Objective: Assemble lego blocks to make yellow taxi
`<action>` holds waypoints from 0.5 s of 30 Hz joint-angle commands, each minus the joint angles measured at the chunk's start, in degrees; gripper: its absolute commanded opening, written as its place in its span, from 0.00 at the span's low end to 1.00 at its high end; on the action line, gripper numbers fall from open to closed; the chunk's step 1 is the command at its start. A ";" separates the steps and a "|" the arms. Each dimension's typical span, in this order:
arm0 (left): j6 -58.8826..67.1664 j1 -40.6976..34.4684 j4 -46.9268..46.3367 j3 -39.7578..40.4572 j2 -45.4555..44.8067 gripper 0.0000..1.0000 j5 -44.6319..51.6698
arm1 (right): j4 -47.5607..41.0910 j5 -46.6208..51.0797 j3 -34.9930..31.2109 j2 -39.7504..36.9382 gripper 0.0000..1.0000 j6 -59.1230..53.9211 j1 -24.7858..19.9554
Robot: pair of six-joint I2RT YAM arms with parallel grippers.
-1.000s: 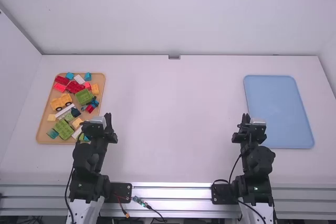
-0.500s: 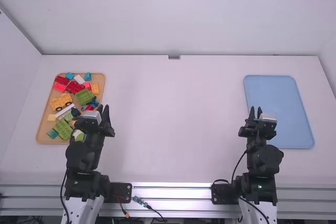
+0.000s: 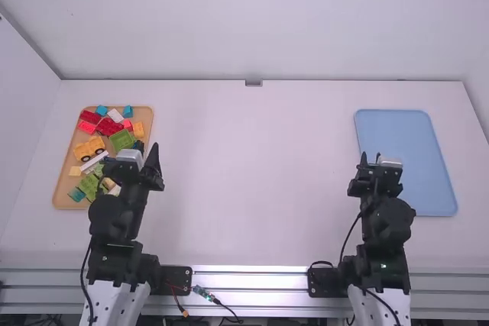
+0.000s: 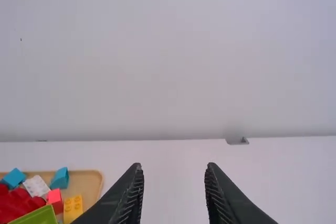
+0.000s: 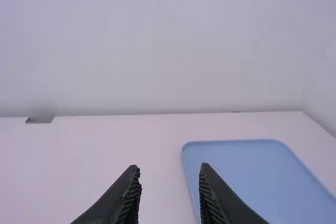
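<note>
Taxi assembly looks unstarted

The yellow plastic wheeled base lies among multicoloured plastic bricks inside the tan tray, near the white desk's left edge. Left gripper and right gripper have empty fingers, apart; picking and joining remain.

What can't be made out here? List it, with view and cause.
- High view: tan tray's near right corner, behind the left arm.
- High view: blue tray's near left corner, behind the right arm.
- Left wrist view: rest of the green block, cut off by the bottom edge.
</note>
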 commanded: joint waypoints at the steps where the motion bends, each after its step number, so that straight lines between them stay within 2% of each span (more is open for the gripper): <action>1: -0.11 0.42 -0.85 3.50 1.99 0.36 0.46 | -0.74 0.26 2.99 1.38 0.32 0.31 0.22; 7: -0.09 0.11 -3.80 8.33 6.82 0.44 0.39 | -1.51 0.28 5.89 4.27 0.37 0.17 1.40; 15: -0.31 0.15 -6.29 17.72 16.22 0.60 -2.51 | -5.14 -2.10 12.36 10.75 0.49 0.31 -0.48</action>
